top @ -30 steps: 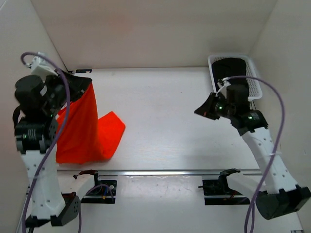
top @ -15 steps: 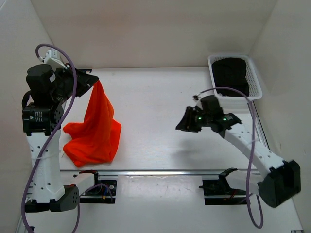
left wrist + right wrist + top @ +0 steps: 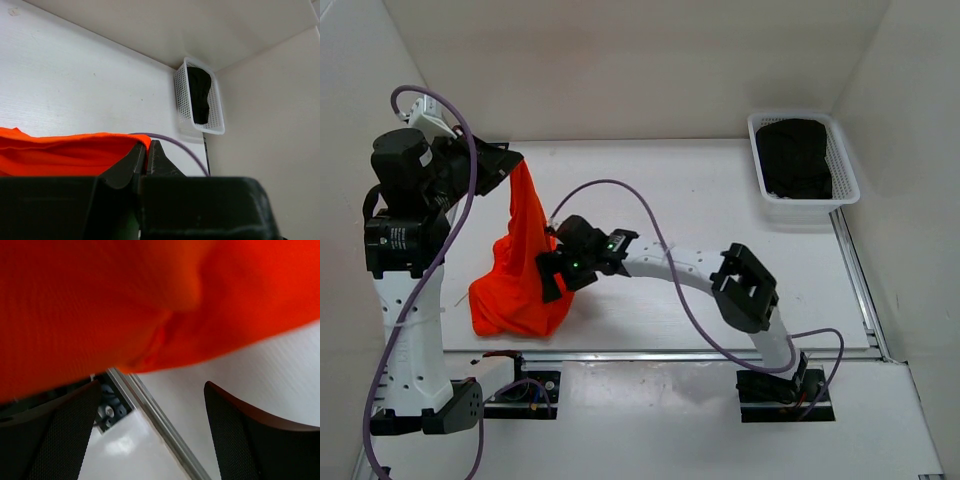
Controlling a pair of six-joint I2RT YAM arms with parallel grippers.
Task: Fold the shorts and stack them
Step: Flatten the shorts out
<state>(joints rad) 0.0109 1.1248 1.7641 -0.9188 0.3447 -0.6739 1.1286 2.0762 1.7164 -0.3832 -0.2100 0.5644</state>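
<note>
The shorts (image 3: pixel 525 260) are bright orange-red fabric hanging from my left gripper (image 3: pixel 516 166), with their lower part bunched on the table. In the left wrist view my left gripper (image 3: pixel 146 148) is shut on a top edge of the shorts (image 3: pixel 60 152). My right gripper (image 3: pixel 554 276) reaches across the table to the lower right side of the hanging cloth. In the right wrist view my right gripper (image 3: pixel 150 390) stands open, with the shorts (image 3: pixel 125 300) filling the frame just ahead of its fingers and nothing between them.
A white basket (image 3: pixel 845 170) holding a dark garment (image 3: pixel 795 155) stands at the back right; the basket (image 3: pixel 216 117) also shows in the left wrist view. An aluminium rail (image 3: pixel 720 353) runs along the table's near edge. Walls enclose the left, back and right.
My right arm has swung from beside the basket across the table to the shorts, and its jaws have opened. The left gripper has stayed at about the same height and kept its grip on the shorts.
</note>
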